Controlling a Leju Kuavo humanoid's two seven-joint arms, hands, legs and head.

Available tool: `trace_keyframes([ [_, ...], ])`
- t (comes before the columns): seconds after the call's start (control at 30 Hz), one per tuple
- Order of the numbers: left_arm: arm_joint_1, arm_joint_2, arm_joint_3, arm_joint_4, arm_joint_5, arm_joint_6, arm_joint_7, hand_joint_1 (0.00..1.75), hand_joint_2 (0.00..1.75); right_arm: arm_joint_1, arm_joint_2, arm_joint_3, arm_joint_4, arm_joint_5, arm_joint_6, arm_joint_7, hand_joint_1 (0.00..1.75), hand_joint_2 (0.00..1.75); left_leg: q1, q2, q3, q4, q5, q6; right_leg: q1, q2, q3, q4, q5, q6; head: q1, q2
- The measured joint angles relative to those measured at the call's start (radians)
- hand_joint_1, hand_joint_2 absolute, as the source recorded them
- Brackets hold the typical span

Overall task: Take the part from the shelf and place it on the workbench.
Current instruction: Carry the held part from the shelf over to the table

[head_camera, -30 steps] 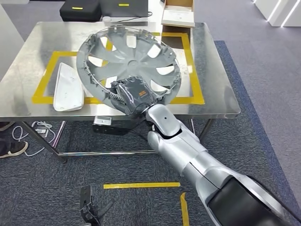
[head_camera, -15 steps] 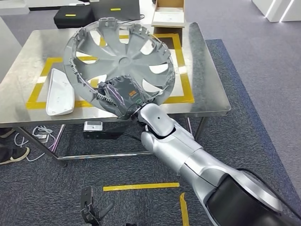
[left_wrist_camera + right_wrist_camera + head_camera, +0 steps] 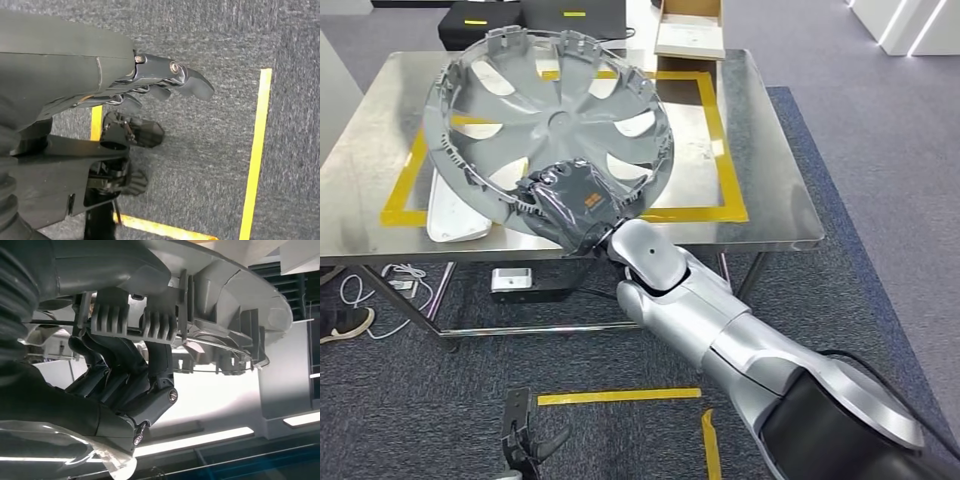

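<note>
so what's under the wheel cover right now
The wheel cover is held over the steel workbench by the right hand. Under it show yellow tape and a white part, whose upper portion is covered.

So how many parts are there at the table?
2. The grey wheel cover is held above the table by the right hand; the white part lies on the table, partly hidden beneath it.
</note>
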Motion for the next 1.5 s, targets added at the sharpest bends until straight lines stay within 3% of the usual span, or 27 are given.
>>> trace_keyframes([
  [0.03,0.000,0.000,-0.003,0.000,-0.001,0.000,0.000,0.00,1.75,0.000,0.000,0.004,0.000,0.003,0.000,0.000,1.75,1.75,0.000,0.000,0.001,0.000,-0.002,0.001,-0.001,0.000,-0.020,0.028,0.002,0.001,0.000,0.000],
  [0.07,0.001,0.000,-0.007,0.000,-0.002,0.000,0.000,0.00,1.75,0.000,0.000,0.009,0.000,0.005,0.000,0.000,1.75,1.75,0.000,-0.001,0.004,0.000,-0.004,0.001,-0.001,0.000,-0.021,0.018,0.023,-0.001,0.000,0.000],
  [0.13,0.001,-0.002,-0.013,0.000,-0.004,0.000,-0.001,0.00,1.75,-0.002,0.000,0.018,0.000,0.006,0.000,0.000,1.75,1.75,0.000,-0.002,0.013,0.000,-0.011,-0.002,0.000,-0.002,0.028,-0.102,0.098,-0.008,0.000,0.000],
  [0.2,0.000,-0.003,-0.017,0.000,-0.006,0.001,-0.001,0.00,1.75,-0.006,0.000,0.025,0.000,0.005,-0.001,0.000,1.75,1.75,-0.003,-0.002,0.019,0.000,-0.018,-0.010,0.004,-0.006,0.090,-0.220,0.137,-0.017,0.000,0.000],
  [0.27,0.001,-0.003,-0.020,0.000,-0.006,0.002,-0.002,0.00,1.75,-0.008,0.000,0.030,0.000,0.006,-0.002,-0.001,1.75,1.75,-0.005,-0.001,0.020,-0.002,-0.022,-0.021,0.008,-0.005,0.112,-0.252,0.129,-0.024,-0.001,0.000],
  [0.37,-0.001,-0.002,-0.025,0.000,-0.006,0.002,-0.003,0.00,1.75,-0.011,0.001,0.036,0.000,0.006,-0.002,0.000,1.75,1.75,-0.003,0.000,0.021,0.013,-0.038,-0.038,0.003,-0.001,0.128,-0.266,0.123,-0.038,-0.003,0.000],
  [0.43,-0.002,0.000,-0.029,0.000,-0.006,0.002,-0.004,0.00,1.75,-0.012,0.002,0.039,-0.001,0.007,0.000,0.000,1.75,1.75,-0.002,0.000,-0.019,0.099,-0.078,-0.045,-0.001,-0.003,0.145,-0.272,0.116,-0.048,-0.007,0.000],
  [0.5,-0.001,0.001,-0.029,0.000,-0.006,0.001,-0.004,0.00,1.75,-0.009,0.002,0.044,0.000,0.009,0.002,0.000,1.75,1.75,-0.002,0.000,-0.087,0.225,-0.119,-0.049,0.000,-0.002,0.157,-0.272,0.105,-0.055,-0.008,0.000],
  [0.53,0.000,0.002,-0.030,0.000,-0.006,0.000,-0.004,0.00,1.75,-0.008,0.002,0.047,0.001,0.010,0.003,0.000,1.75,1.75,-0.002,0.000,-0.111,0.261,-0.119,-0.050,0.000,0.000,0.165,-0.272,0.099,-0.055,-0.008,0.000],
  [0.57,0.000,0.002,-0.030,0.000,-0.006,0.000,-0.004,0.00,1.75,-0.007,0.002,0.049,0.001,0.011,0.004,0.000,1.75,1.75,-0.001,0.000,-0.120,0.262,-0.099,-0.051,0.000,0.002,0.173,-0.272,0.092,-0.055,-0.009,0.000],
  [0.67,0.000,0.003,-0.033,0.001,-0.006,-0.001,-0.003,0.00,1.75,-0.007,0.001,0.052,0.002,0.012,0.007,0.000,1.75,1.75,-0.002,0.000,-0.071,0.105,0.022,-0.048,0.001,0.007,0.201,-0.269,0.066,-0.045,-0.009,0.000],
  [0.7,-0.001,0.003,-0.034,0.002,-0.006,-0.001,-0.002,0.00,1.75,-0.007,0.001,0.053,0.003,0.013,0.009,-0.001,1.75,1.75,-0.003,0.000,-0.051,0.053,0.038,-0.043,0.003,0.009,0.205,-0.267,0.059,-0.040,-0.010,0.000],
  [0.73,-0.001,0.003,-0.035,0.002,-0.007,-0.001,-0.001,0.00,1.75,-0.006,0.001,0.054,0.004,0.014,0.010,-0.002,1.75,1.75,-0.004,-0.001,-0.039,0.023,0.039,-0.038,0.004,0.010,0.204,-0.266,0.055,-0.035,-0.009,0.000],
  [0.83,-0.001,0.001,-0.036,0.003,-0.009,-0.001,0.004,0.00,1.75,-0.005,0.000,0.059,0.005,0.019,0.012,-0.004,1.75,1.75,-0.004,-0.003,-0.025,0.004,0.015,-0.016,0.006,0.009,0.202,-0.263,0.048,-0.024,-0.009,0.000],
  [0.9,-0.003,0.001,-0.038,0.003,-0.012,-0.002,0.007,0.00,1.75,-0.005,0.000,0.062,0.006,0.020,0.014,-0.004,1.75,1.75,-0.001,-0.003,-0.012,-0.002,0.007,-0.004,0.006,0.005,0.179,-0.219,0.031,-0.014,-0.006,0.000],
  [1.0,-0.005,0.002,-0.043,0.003,-0.015,-0.009,0.012,0.00,1.75,0.001,-0.001,0.067,0.009,0.023,0.018,-0.003,1.75,1.75,-0.001,-0.003,0.004,-0.004,-0.008,0.005,0.003,0.001,0.065,-0.040,-0.025,-0.005,-0.004,0.000],
  [1.03,-0.005,0.003,-0.044,0.003,-0.015,-0.011,0.012,0.00,1.75,0.006,-0.002,0.068,0.011,0.023,0.019,-0.003,1.75,1.75,-0.001,-0.003,0.010,-0.004,-0.014,0.006,0.002,0.001,0.030,0.002,-0.031,-0.004,-0.004,0.000],
  [1.07,-0.004,0.004,-0.044,0.003,-0.015,-0.012,0.013,0.00,1.75,0.009,-0.003,0.070,0.013,0.023,0.020,-0.003,1.75,1.75,-0.002,-0.004,0.018,-0.003,-0.022,0.006,0.002,0.001,0.009,0.011,-0.017,-0.006,-0.004,0.000],
  [1.1,-0.004,0.004,-0.044,0.003,-0.015,-0.014,0.014,0.00,1.75,0.012,-0.004,0.072,0.014,0.023,0.021,-0.003,1.75,1.75,-0.003,-0.005,0.029,-0.004,-0.030,0.006,0.002,0.001,0.006,-0.016,0.017,-0.009,-0.004,0.000],
  [1.17,-0.005,0.004,-0.045,0.003,-0.015,-0.021,0.017,0.00,1.75,0.013,-0.004,0.074,0.015,0.023,0.023,-0.002,1.75,1.75,-0.004,-0.008,0.054,-0.005,-0.047,0.004,0.004,0.000,0.039,-0.138,0.114,-0.020,-0.004,0.000],
  [1.23,-0.008,0.003,-0.049,0.003,-0.015,-0.027,0.018,0.00,1.75,0.012,-0.004,0.074,0.016,0.021,0.025,-0.001,1.75,1.75,-0.002,-0.009,0.068,-0.010,-0.059,-0.004,0.012,-0.001,0.070,-0.232,0.157,-0.032,-0.006,0.000],
  [1.3,-0.010,0.002,-0.054,0.003,-0.015,-0.031,0.018,0.00,1.75,0.011,-0.004,0.074,0.018,0.021,0.026,0.000,1.75,1.75,-0.002,-0.008,0.077,-0.014,-0.062,-0.017,0.018,-0.001,0.088,-0.265,0.147,-0.043,-0.006,0.000],
  [1.4,-0.015,0.002,-0.059,0.003,-0.017,-0.034,0.019,0.00,1.75,0.009,-0.004,0.074,0.019,0.020,0.027,0.002,1.75,1.75,-0.003,-0.005,0.092,0.001,-0.072,-0.031,0.010,0.001,0.129,-0.289,0.138,-0.055,-0.008,0.000],
  [1.43,-0.017,0.003,-0.060,0.003,-0.018,-0.035,0.020,0.00,1.75,0.010,-0.004,0.074,0.020,0.019,0.027,0.002,1.75,1.75,-0.003,-0.005,0.076,0.041,-0.083,-0.034,0.006,0.001,0.145,-0.296,0.134,-0.057,-0.010,0.000],
  [1.5,-0.016,0.005,-0.061,0.003,-0.024,-0.037,0.027,0.00,1.75,0.015,-0.004,0.074,0.025,0.017,0.028,-0.003,1.75,1.75,-0.003,-0.004,0.012,0.162,-0.120,-0.041,0.005,0.002,0.167,-0.301,0.121,-0.059,-0.014,0.000],
])
